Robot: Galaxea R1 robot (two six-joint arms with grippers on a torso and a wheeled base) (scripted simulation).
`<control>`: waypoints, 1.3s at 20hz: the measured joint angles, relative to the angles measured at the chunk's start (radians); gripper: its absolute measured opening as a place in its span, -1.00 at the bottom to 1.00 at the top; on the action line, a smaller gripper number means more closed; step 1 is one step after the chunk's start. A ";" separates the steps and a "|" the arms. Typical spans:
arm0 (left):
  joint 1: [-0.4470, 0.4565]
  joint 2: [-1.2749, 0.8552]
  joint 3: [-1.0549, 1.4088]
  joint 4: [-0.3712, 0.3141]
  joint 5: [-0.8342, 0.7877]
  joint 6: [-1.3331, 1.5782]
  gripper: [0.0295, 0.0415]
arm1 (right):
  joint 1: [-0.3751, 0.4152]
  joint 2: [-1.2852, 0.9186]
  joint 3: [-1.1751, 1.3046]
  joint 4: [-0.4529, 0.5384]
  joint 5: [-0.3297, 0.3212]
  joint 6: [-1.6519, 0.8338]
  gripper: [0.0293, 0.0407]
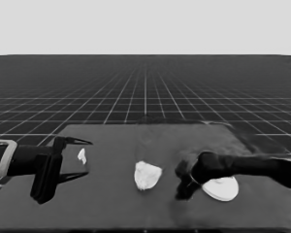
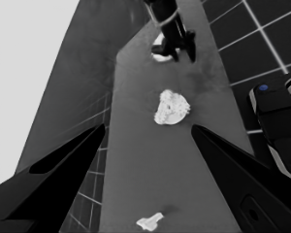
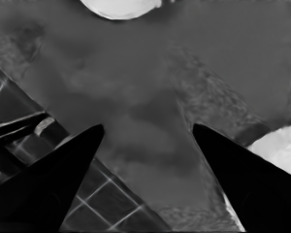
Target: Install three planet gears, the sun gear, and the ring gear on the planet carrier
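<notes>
Dark surface [image 1: 111, 204], gears seated mid-surface on smaller round part [image 1: 147, 175]; right tool [image 1: 183, 182] wide beside larger round part [image 1: 222, 189], likely grasping next; left tool [image 1: 72, 158] wide, parked.

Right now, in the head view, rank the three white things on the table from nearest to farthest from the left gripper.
1. The thin white piece, between the open fingers of the waiting left gripper at the table's left end, not held.
2. The smaller round part, with gears on it, mid-table.
3. The larger round part, on the right, beside the right gripper.
</notes>
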 joint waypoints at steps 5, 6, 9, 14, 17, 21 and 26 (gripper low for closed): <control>0.000 0.000 0.000 0.000 0.000 0.000 0.49 | -0.133 -0.567 0.470 -0.175 0.116 -0.350 0.61; 0.000 0.000 0.000 0.000 0.000 0.000 0.49 | -0.137 -0.583 0.485 -0.180 0.119 -0.361 0.61; 0.000 0.000 0.000 0.000 0.000 0.000 0.49 | 0.144 -0.544 0.272 0.202 0.061 -0.124 0.81; 0.000 0.000 0.000 0.000 0.000 0.000 0.49 | 0.276 -0.268 -0.345 0.403 -0.162 0.126 0.62; 0.000 0.000 0.000 0.000 0.000 0.000 0.49 | 0.276 -0.241 -0.399 0.408 -0.177 0.134 0.61; 0.000 0.000 0.000 0.000 0.000 0.000 0.49 | 0.099 -0.194 -0.485 0.284 -0.056 0.120 0.61; 0.000 0.000 0.000 0.000 0.000 0.000 0.49 | 0.061 -0.175 -0.519 0.260 -0.026 0.112 0.61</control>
